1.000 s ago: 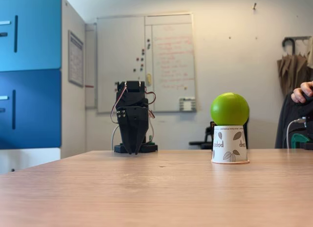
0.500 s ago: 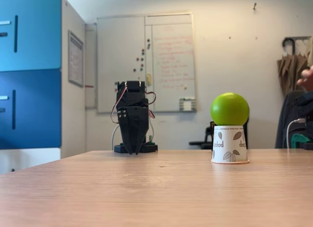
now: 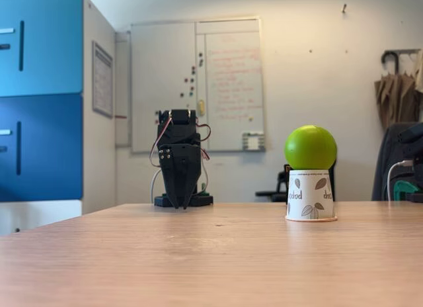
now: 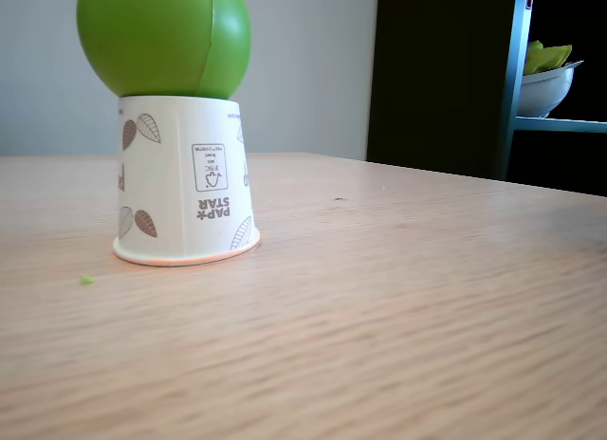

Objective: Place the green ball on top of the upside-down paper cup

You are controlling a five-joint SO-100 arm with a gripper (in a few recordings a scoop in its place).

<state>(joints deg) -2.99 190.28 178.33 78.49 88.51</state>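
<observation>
The claw [image 3: 182,202] hangs folded with tips down at the table's [image 3: 211,254] far edge, jaws together, empty, well left of the cup [image 3: 310,196]. The ball [image 3: 310,147] sits on the upturned cup, rim flat on the table.

Ball [image 3: 310,147] on cup [image 3: 310,195]; arm [image 3: 179,158] well left, farther back on table [image 3: 198,254]

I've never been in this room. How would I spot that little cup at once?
Start at the wooden table; the paper cup stands upside down on it, right of the black robot arm in a fixed view. It is white with brown leaf prints and carries a green ball on top.
</observation>
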